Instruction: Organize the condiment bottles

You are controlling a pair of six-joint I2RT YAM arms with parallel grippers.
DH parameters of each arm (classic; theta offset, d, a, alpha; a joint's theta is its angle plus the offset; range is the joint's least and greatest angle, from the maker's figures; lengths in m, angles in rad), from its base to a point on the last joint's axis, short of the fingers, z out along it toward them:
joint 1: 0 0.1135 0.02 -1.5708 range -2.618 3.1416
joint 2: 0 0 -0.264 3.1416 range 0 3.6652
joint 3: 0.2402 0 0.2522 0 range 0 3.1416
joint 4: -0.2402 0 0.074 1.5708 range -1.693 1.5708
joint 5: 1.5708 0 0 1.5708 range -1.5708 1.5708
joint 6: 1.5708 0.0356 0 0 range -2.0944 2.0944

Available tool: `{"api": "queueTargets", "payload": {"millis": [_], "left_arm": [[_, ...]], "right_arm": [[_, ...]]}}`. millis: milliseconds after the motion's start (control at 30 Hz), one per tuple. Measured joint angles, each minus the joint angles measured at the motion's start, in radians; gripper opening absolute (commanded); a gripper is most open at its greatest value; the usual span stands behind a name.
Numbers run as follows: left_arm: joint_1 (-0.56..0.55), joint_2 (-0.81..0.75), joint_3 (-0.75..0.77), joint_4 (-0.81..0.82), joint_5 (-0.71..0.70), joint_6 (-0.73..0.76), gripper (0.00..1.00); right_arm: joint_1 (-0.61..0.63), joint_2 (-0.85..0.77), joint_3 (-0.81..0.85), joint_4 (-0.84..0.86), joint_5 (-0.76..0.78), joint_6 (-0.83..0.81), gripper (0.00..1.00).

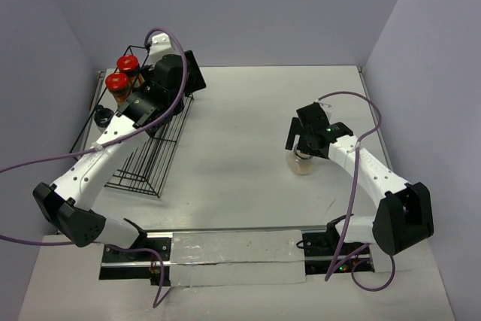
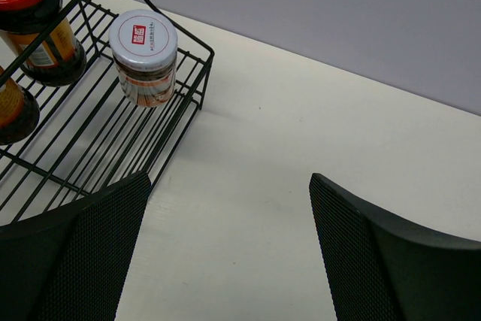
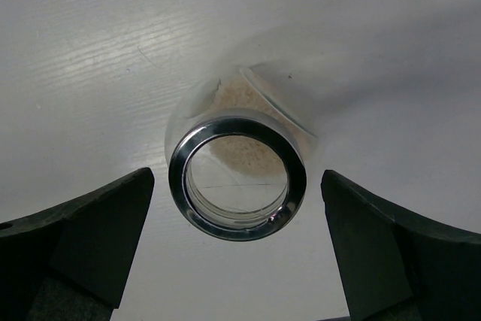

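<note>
My right gripper [image 3: 237,178] is wide open and straddles the wide beige-filled jar [image 3: 248,110] on the table [image 3: 90,50]. The jar's chrome rim sits between my fingers with a gap on either side. My left gripper [image 2: 229,186] is spread too, holding nothing, just beside the wire rack [image 2: 113,140] where the silver-lidded jar [image 2: 143,43] stands. Two red-lidded jars [image 2: 30,5] are cut off at the frame edge. From above, a dark cap [image 1: 101,114] is probably the black-capped jar; my arm hides much of the rack.
</note>
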Motion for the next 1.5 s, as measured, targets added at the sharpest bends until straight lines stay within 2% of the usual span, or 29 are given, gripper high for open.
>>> {"api": "queueTargets", "payload": {"millis": [333, 533, 633, 733, 867, 1067, 1267, 1333, 1433, 1500], "left_arm": [[0.0, 0.0, 0.0, 0.001, 0.003, -0.001, 0.95], [0.0, -0.009, 0.0, -0.001, 0.002, -0.004, 0.95], [0.0, -0.019, -0.001, -0.001, 0.002, -0.004, 0.95], [0.0, -0.026, -0.001, 0.0, 0.002, -0.005, 0.95], [0.0, -0.027, -0.001, -0.001, 0.003, -0.008, 0.95], [0.0, -0.027, -0.001, -0.006, 0.003, -0.022, 0.95], [0.0, -0.034, -0.002, -0.01, 0.003, -0.025, 0.95], [-0.001, -0.038, -0.002, -0.014, 0.003, -0.026, 0.95], [-0.001, -0.045, -0.002, -0.019, 0.002, -0.027, 0.95], [-0.002, -0.048, -0.002, -0.021, 0.002, -0.027, 0.95]], "right_arm": [[0.0, 0.0, -0.011, 0.039, -0.023, 0.01, 0.78], [0.0, 0.004, -0.011, 0.055, -0.025, 0.009, 0.75], [0.0, 0.004, -0.014, 0.061, -0.024, 0.008, 0.8], [0.0, 0.004, -0.016, 0.063, -0.024, 0.005, 0.98], [0.002, 0.004, -0.016, 0.061, -0.012, -0.003, 1.0], [0.009, 0.005, -0.017, 0.063, 0.015, -0.005, 0.81], [0.022, 0.019, -0.021, 0.065, 0.034, -0.007, 0.8], [0.032, 0.031, -0.021, 0.066, 0.047, -0.008, 0.76], [0.042, 0.047, -0.021, 0.068, 0.063, -0.011, 0.6], [0.047, 0.047, -0.021, 0.07, 0.069, -0.01, 0.54]]}}
